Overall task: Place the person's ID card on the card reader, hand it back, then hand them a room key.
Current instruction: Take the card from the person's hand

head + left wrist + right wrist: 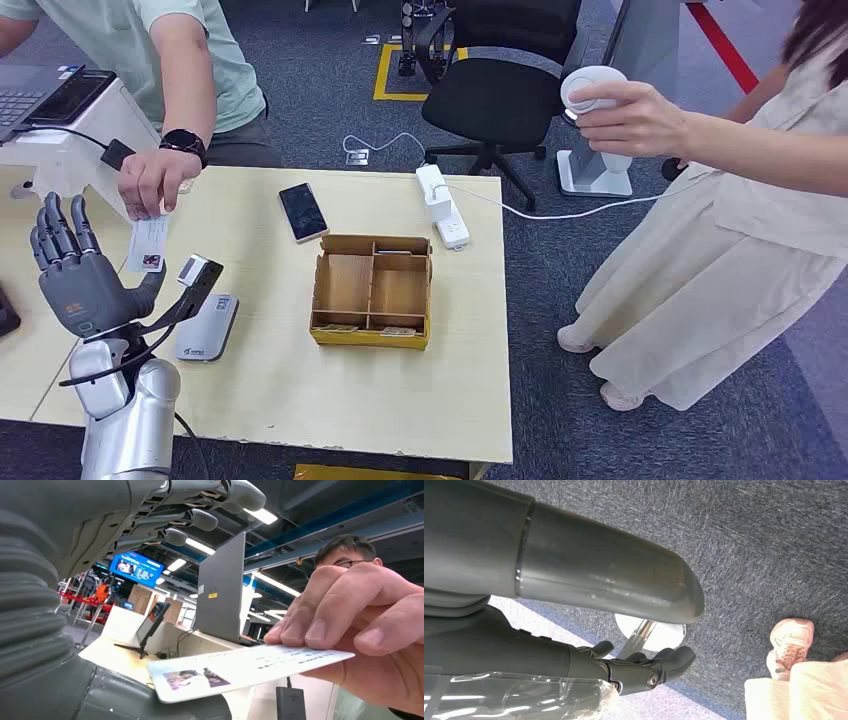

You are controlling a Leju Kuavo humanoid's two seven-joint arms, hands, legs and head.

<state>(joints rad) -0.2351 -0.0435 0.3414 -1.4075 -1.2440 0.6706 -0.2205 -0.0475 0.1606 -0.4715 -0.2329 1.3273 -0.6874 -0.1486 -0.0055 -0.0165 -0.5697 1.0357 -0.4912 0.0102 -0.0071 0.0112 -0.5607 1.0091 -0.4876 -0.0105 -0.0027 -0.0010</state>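
Note:
My left hand (80, 272) is raised over the table's left side, open, with its fingers (200, 510) spread upward. A person's hand (150, 180) holds out a white ID card (147, 245) with a small photo, right next to my thumb. In the left wrist view the ID card (250, 667) sits between my thumb (150, 700) and my fingers, still pinched by the person's hand (360, 620). The grey card reader (207, 327) lies on the table below the card. My right hand (644, 667) hangs over the carpet, holding nothing.
A cardboard tray (320, 285) with compartments holds cards at the table's middle. A phone (302, 212) and a power strip (442, 205) lie behind it. The black camera bracket on my left wrist is by the reader. Another person (720, 200) stands at the right holding a white device (590, 92).

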